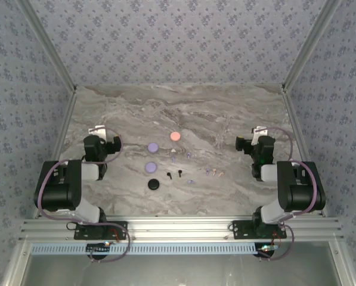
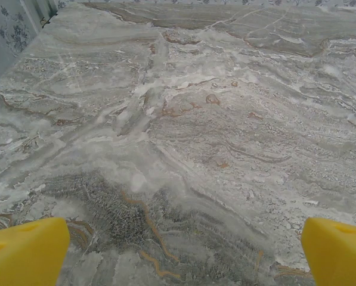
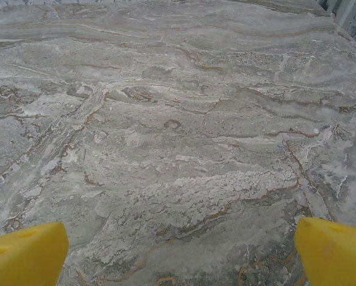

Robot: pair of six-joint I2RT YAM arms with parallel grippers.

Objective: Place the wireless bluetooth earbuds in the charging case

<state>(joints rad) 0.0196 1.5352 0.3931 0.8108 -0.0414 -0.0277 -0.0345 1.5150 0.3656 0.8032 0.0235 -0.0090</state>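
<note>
The wireless bluetooth earbuds lie loose mid-table: two black ones [image 1: 169, 175], [image 1: 179, 174], three lilac ones [image 1: 191, 182], two pale pink ones [image 1: 209, 172], and a whitish one [image 1: 173, 157] next to another lilac one [image 1: 189, 156]. Round disc-shaped charging cases lie to their left and behind: pink [image 1: 175, 135], lilac [image 1: 153, 146], lilac [image 1: 150, 167], black [image 1: 153, 184]. My left gripper [image 1: 100, 129] [image 2: 183, 253] hovers at the left, open over bare marble. At the right my right gripper [image 1: 260, 130] [image 3: 180, 253] is likewise open with nothing between its yellow fingers [image 3: 25, 253].
The marble tabletop [image 1: 225, 119] is walled by patterned panels at the back and sides, with aluminium rails [image 1: 178, 226] along the near edge. Both arm bases stand at the near corners. Wide bare marble lies behind the discs.
</note>
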